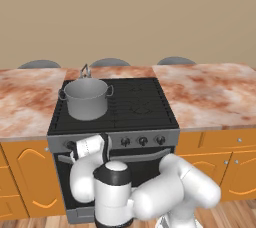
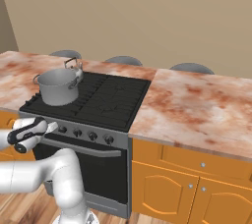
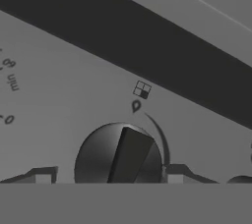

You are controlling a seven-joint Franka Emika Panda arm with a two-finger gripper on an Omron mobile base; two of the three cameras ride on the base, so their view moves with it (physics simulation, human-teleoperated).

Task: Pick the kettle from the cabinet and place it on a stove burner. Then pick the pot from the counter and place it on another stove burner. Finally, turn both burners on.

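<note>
A: Entry. The pot [image 1: 86,99] sits on the front-left stove burner [image 1: 85,112] of the black range [image 1: 150,117]. The kettle [image 1: 85,71] stands just behind it on the rear-left burner, loop handle showing over the pot's rim.

B: And the gripper [image 3: 106,179]?

A: Low at the left end of the steel knob strip [image 1: 150,139], in front of the range. Hand view puts a round knob [image 3: 118,156], with its dark raised bar, between the two fingertips [image 3: 42,176].

B: Clamped on it?

A: Cannot tell. The jaws stand apart, one tip on each side of the knob; contact is not visible.

B: Counter [image 2: 197,105]?

A: Marbled slab runs either side of the range, orange fronts below.
</note>
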